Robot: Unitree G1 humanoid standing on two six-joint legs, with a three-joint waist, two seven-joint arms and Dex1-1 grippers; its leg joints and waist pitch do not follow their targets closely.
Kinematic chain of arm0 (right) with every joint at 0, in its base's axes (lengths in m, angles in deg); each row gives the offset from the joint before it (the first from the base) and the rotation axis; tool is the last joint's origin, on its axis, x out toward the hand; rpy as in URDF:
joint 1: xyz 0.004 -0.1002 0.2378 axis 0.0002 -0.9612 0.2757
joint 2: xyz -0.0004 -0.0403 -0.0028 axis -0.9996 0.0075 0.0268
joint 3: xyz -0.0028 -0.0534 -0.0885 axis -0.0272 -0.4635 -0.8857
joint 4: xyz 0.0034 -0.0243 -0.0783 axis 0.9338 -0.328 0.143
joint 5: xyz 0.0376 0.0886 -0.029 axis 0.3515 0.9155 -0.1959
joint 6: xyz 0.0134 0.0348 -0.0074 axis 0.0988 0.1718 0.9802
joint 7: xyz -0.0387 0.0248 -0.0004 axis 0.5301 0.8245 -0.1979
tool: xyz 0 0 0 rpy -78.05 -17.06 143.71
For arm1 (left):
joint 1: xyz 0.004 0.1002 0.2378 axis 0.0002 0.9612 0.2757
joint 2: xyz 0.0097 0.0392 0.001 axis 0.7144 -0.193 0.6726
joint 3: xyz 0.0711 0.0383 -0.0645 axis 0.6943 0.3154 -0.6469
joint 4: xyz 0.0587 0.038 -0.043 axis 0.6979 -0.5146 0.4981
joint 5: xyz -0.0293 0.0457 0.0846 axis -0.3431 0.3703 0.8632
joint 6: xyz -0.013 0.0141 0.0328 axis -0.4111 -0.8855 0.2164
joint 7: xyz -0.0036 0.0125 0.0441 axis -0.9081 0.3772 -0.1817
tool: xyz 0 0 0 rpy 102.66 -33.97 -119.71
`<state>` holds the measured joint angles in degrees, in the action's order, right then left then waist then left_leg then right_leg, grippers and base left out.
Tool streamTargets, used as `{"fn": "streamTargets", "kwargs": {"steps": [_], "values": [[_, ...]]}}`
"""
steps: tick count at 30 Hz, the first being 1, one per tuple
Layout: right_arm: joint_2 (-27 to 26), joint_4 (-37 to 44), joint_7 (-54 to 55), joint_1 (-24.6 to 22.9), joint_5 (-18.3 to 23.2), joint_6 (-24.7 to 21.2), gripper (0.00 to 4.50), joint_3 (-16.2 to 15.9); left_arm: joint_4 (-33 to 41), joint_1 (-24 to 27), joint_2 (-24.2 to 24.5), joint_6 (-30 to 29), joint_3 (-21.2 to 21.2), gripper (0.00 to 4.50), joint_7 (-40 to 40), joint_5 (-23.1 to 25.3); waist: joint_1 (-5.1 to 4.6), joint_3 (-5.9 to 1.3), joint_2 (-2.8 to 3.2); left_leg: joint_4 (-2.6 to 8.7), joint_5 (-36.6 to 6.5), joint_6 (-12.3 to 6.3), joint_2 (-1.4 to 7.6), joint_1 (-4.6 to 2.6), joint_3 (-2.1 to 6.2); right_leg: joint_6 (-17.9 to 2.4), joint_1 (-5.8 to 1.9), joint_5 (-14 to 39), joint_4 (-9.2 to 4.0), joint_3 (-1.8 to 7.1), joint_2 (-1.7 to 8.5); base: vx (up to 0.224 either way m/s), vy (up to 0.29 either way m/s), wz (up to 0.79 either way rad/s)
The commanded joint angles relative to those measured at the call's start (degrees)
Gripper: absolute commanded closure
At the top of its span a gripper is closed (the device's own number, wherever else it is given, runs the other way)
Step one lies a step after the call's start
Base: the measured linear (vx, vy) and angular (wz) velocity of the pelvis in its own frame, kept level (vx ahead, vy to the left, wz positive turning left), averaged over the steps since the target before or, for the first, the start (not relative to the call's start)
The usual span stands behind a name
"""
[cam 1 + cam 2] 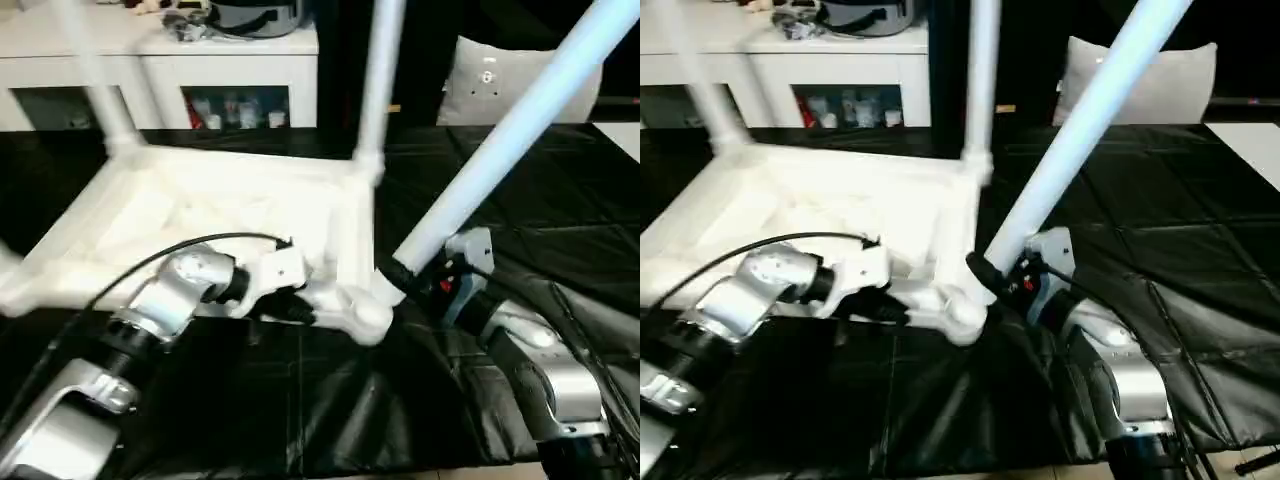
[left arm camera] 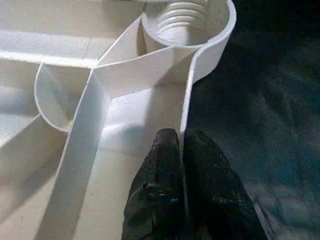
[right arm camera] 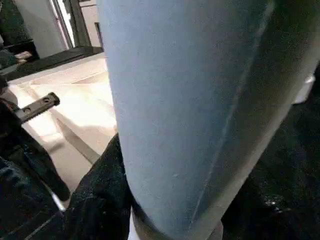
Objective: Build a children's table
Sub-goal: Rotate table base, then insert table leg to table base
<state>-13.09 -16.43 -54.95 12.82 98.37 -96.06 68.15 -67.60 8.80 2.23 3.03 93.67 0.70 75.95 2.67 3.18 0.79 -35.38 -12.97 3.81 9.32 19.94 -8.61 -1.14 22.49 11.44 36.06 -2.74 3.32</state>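
Observation:
The white children's table top (image 1: pixel 200 215) lies upside down on the black cloth, ribs facing up. Two legs (image 1: pixel 378 90) stand upright in its far corner sockets. My left gripper (image 2: pixel 182 145) is shut on the thin rim wall of the top, close to the near right corner socket (image 2: pixel 185 20), whose inside is threaded. My right gripper (image 1: pixel 400 275) is shut on the lower part of a third leg (image 1: pixel 520 130). That leg leans up and to the right, its foot end at the near right corner (image 1: pixel 362 318). In the right wrist view the leg (image 3: pixel 200 100) passes between the black fingers (image 3: pixel 97 200).
A white cabinet (image 1: pixel 200 60) with glass doors stands behind the table top. A grey cushion (image 1: pixel 500 80) sits at the back right, and a flat white board (image 1: pixel 1252 140) lies at the right edge. Black quilted cloth (image 1: pixel 560 230) covers the work surface.

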Motion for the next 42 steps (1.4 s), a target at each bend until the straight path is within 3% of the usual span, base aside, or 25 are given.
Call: {"fn": "streamTargets", "kwargs": {"steps": [1, 4, 11, 13, 15, 21, 27, 35, 42], "values": [[-0.16, -0.02, -0.37, 1.05, 0.78, -0.69, 2.62, -0.41, -1.54, 1.72, -0.34, -5.75, -0.29, 4.5, 4.64, 1.64, 0.51, -3.08, -0.13, 5.05, -8.13, -1.03, 3.33, 0.58, 0.87, -12.21, -2.97, 14.22, -5.03, 3.22, 5.31, 0.0, 0.0, 0.0], [-0.23, -0.27, -0.35, 1.39, 0.67, -0.66, 2.62, -0.51, 0.34, 2.23, -1.33, -9.21, -0.4, 4.5, 6.45, 2.05, 0.53, -3.12, -0.16, 5.05, -7.17, -1.56, 3.36, 0.71, 0.88, -12.51, -3.1, 13.06, -4.97, 3.18, 5.27, 0.0, 0.0, 0.0], [-0.1, -0.55, -0.7, 1.78, 0.28, -0.72, 2.62, -1.03, 2.25, 3.85, -2.25, -1.71, -0.86, 4.5, 6.98, 1.74, 0.55, -3.14, -0.23, 5.14, -7.24, -2.26, 3.29, 0.7, 0.83, -11.29, -2.94, 14.48, -5.38, 3.11, 5.14, 0.0, 0.0, 0.0], [-0.18, -0.74, -0.81, 1.95, 0.16, -0.64, 2.62, -1.05, 4.21, 4.54, -2.16, -2.58, -1.09, 4.5, 5.98, 0.31, 0.62, -3.15, -0.13, 5.19, -7.1, -2.25, 3.37, 0.68, 0.86, -11.61, -2.9, 13.38, -5.24, 3.08, 5.15, 0.0, 0.0, 0.0], [-0.26, -0.82, -0.89, 1.94, 0.03, -0.53, 2.62, -1.09, 5.55, 5.04, -1.78, -3.87, -0.98, 4.01, 4.16, -0.8, 0.62, -3.34, -0.23, 5.08, -5.74, -2.34, 3.4, 0.79, 0.81, -12.44, -3.05, 10.37, -4.82, 3.11, 5.2, 0.0, 0.0, 0.0], [-0.46, -0.98, -0.87, 1.67, -0.12, -0.22, 2.62, -1.36, 3.02, 4.67, -1.55, -0.66, -0.93, 3.62, 4.71, 0.38, 1.0, -3.55, -0.21, 4.78, -2.49, -3.66, 3.16, 0.77, 0.5, -13.19, -3.16, 5.22, -4.53, 3.03, 4.98, 0.0, 0.0, 0.0], [-0.31, -1.34, -1.11, 1.89, -0.14, 0.08, 2.62, -1.62, -1.07, 3.31, -2.11, 1.47, -1.36, 3.6, 5.47, 0.79, 1.19, -3.25, -0.12, 5.19, -5.69, -2.48, 3.38, 0.5, 0.55, -12.61, -3.02, 9.68, -5.07, 3.04, 5.12, 0.0, 0.0, 0.0], [0.14, -1.06, -1.56, 1.74, 0.1, -0.24, 2.62, -1.54, -3.45, 2.7, -3.09, 4.12, -3.14, 3.6, 4.58, -1.3, 1.26, -3.19, -0.33, 5.26, -6.47, -2.07, 3.25, 0.56, 0.49, -11.23, -2.92, 13.26, -5.47, 3.13, 5.14, 0.0, 0.0, 0.0], [0.09, -1.11, -1.71, 2.0, 0.39, -0.78, 2.62, -1.83, -4.85, 2.81, -3.03, 5.6, -2.83, 3.6, 4.8, -0.74, 1.23, -3.24, -0.49, 5.23, -5.68, -2.54, 3.31, 0.61, 0.48, -11.58, -2.87, 11.17, -5.26, 3.1, 5.13, 0.0, 0.0, 0.0]]}}
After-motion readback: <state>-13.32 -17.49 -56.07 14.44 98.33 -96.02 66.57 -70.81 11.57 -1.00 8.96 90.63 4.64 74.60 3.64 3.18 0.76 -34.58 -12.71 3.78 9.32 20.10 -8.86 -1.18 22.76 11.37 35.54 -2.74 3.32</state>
